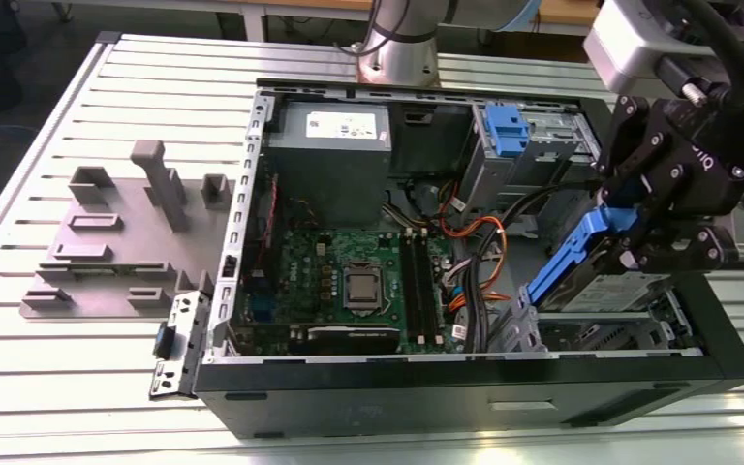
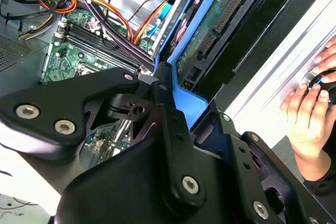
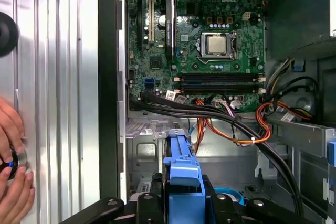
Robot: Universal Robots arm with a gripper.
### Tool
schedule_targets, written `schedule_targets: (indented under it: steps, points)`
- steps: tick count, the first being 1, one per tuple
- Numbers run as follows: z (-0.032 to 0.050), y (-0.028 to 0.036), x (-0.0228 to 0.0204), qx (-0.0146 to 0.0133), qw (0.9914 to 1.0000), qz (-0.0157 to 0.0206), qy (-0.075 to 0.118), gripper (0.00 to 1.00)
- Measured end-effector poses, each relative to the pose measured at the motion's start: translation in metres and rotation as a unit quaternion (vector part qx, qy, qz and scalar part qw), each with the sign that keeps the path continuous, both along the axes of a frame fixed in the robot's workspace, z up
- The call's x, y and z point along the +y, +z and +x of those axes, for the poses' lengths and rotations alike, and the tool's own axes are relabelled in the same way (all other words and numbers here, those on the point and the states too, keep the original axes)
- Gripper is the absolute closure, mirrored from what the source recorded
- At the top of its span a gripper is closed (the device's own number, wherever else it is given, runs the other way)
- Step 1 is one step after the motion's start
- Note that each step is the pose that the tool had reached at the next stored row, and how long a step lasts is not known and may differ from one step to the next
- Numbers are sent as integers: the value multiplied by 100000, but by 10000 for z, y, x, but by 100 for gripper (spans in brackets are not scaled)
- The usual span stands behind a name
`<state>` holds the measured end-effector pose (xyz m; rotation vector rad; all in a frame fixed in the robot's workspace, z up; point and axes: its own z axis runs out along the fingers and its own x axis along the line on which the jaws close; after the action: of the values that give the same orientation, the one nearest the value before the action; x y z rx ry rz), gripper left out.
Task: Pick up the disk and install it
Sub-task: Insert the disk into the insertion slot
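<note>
Biggest thing here is the slatted silver metal table (image 1: 36, 387), and on it lies the black computer tower case (image 1: 476, 387) on its side with the panel off. Inside the case, well off to one side of the jaws, sit the green motherboard (image 1: 346, 281) and the grey box-shaped power supply (image 1: 333, 155).

The black gripper (image 1: 620, 237) hangs over the drive-bay corner of the case; the arm above it is cut off by the frame edge. The jaws are clamped tight on the flat silver disk (image 1: 611, 291) in its blue plastic carrier frame, one finger on each side of the frame. The disk hangs tilted under the jaws, its low end down in the bay. How far in it sits is hard to tell, since the gripper body covers most of that corner. In the second wrist view the green circuit-board underside of the disk runs away from the jaws.

A bundle of orange and black cables (image 3: 252, 129) loops between the jaws and the motherboard.

A person's hand (image 2: 307, 119) rests on the table just outside the case wall beside the jaws, partly cut off, fingers on something small, round and dark that I can't make out.
</note>
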<state>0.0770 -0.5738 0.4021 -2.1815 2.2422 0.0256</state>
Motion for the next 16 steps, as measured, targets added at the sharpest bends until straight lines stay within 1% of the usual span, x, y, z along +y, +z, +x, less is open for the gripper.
schedule_targets:
  steps: [16]
  points:
    - [0, -122, -8, 1, 100000, -1, -1, 64]
